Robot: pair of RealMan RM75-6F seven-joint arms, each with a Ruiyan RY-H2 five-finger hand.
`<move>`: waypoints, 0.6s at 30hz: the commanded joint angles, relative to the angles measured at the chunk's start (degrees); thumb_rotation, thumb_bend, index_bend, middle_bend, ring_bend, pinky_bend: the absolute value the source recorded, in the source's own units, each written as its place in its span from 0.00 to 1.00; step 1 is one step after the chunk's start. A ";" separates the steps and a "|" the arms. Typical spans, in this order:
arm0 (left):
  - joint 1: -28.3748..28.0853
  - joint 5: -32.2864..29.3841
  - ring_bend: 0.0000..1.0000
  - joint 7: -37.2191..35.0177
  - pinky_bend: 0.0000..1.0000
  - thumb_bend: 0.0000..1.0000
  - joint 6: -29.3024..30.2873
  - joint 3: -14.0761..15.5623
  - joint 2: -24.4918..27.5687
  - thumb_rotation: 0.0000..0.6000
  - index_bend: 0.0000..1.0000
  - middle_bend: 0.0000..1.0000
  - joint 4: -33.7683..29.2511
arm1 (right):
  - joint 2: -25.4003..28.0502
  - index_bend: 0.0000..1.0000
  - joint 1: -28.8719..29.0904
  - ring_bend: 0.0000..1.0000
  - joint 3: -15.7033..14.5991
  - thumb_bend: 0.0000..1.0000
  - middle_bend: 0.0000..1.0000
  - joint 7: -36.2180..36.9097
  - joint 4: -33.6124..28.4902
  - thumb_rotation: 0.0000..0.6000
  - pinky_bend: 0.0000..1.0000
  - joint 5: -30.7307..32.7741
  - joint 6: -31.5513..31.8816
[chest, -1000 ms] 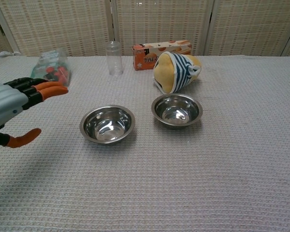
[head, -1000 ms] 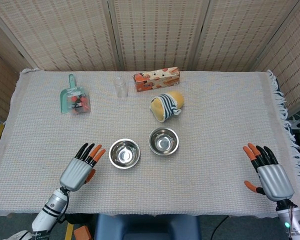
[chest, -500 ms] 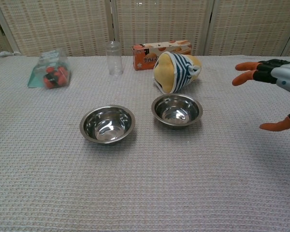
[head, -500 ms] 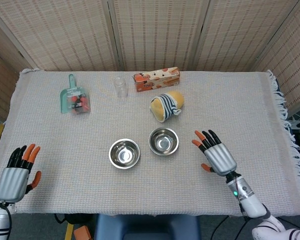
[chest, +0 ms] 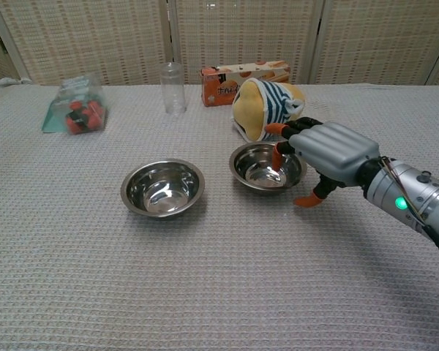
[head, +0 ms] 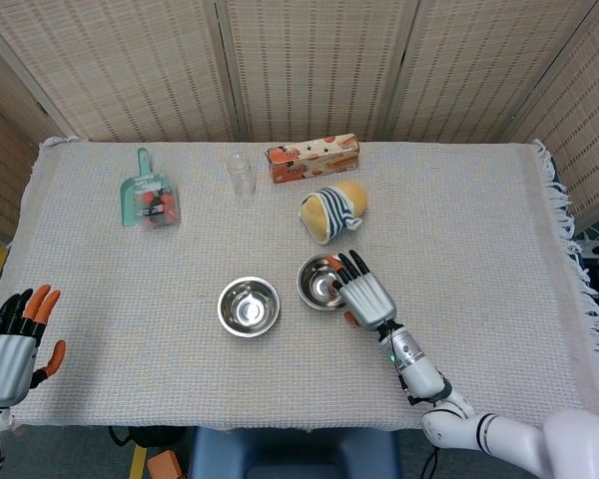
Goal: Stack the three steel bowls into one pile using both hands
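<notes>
Chest view: 2 shiny round steel bowls [chest: 162, 188] [chest: 257, 167], upright, apart.

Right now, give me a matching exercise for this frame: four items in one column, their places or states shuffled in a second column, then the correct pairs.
Items:
1. right hand
2. left hand
3. clear cup
4. striped plush

Places or states:
A. upright at the far side, left of the snack box
B. lying just beyond the right steel bowl
C. fingers over that bowl's rim
D. open at the near left table edge, away from the left steel bowl

Pairs: 1-C, 2-D, 3-A, 4-B
</notes>
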 commanded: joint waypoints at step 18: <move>0.90 1.22 0.00 -1.42 0.08 0.47 -2.17 -1.76 0.80 1.00 0.00 0.00 -0.16 | -2.95 0.74 4.31 0.00 -1.21 0.50 0.08 3.13 -0.89 1.00 0.00 -5.49 9.04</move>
